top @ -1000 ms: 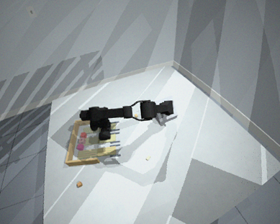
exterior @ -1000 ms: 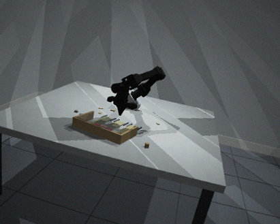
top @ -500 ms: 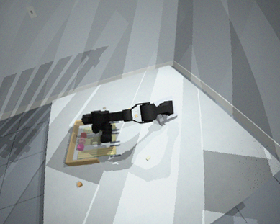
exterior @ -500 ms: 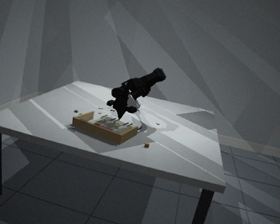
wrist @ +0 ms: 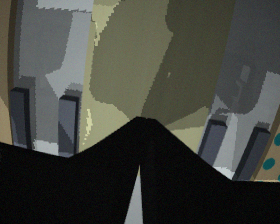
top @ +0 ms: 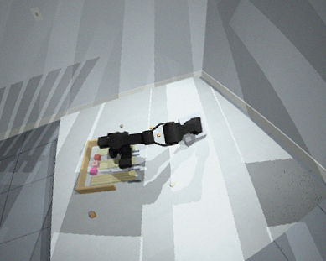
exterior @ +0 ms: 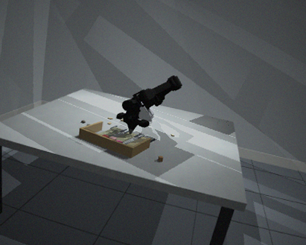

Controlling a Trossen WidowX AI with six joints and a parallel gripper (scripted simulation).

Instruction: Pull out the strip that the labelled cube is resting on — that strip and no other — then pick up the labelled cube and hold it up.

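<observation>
The pink cube, its label unreadable, sits by a flat, pale-yellow strip's end.
</observation>
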